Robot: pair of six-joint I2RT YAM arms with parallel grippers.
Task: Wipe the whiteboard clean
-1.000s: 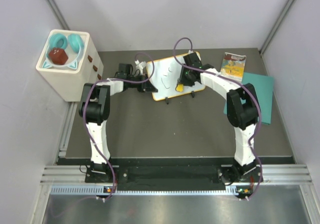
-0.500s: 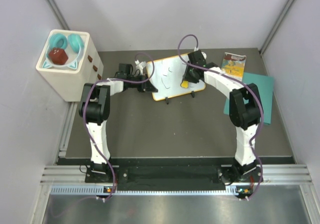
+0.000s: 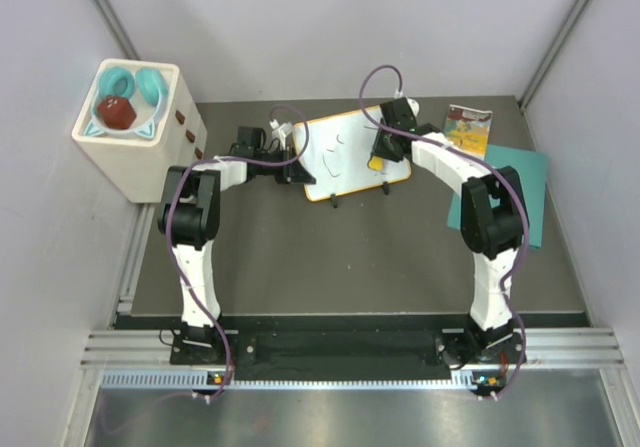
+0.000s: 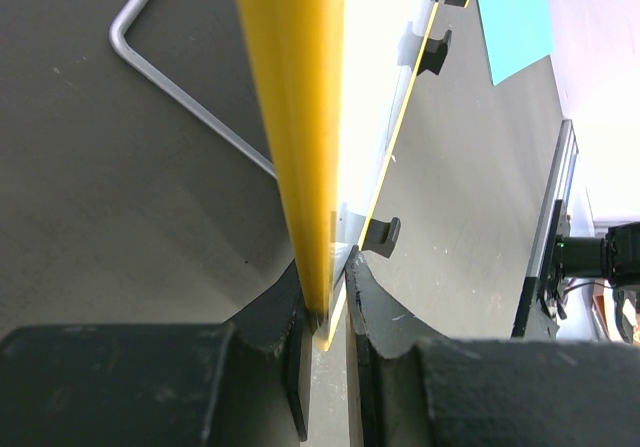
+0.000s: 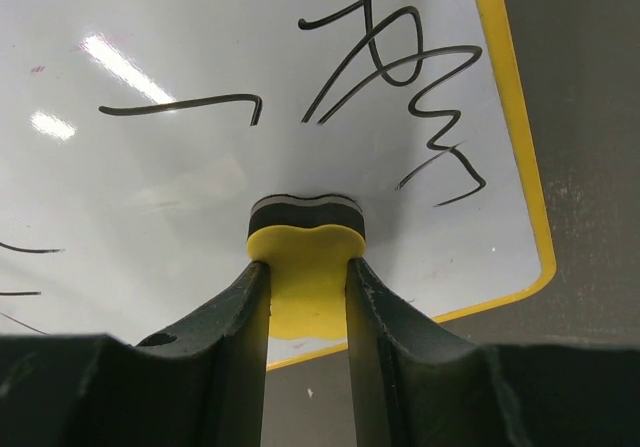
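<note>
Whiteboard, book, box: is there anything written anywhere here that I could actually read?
On the whiteboard: black marker scribbles only, loops and zigzags, no readable letters or numbers.
On the picture book: cover print too small to read.
On the white box: small brown tabs on its side, too small to read.
On the yellow eraser: no print visible.
</note>
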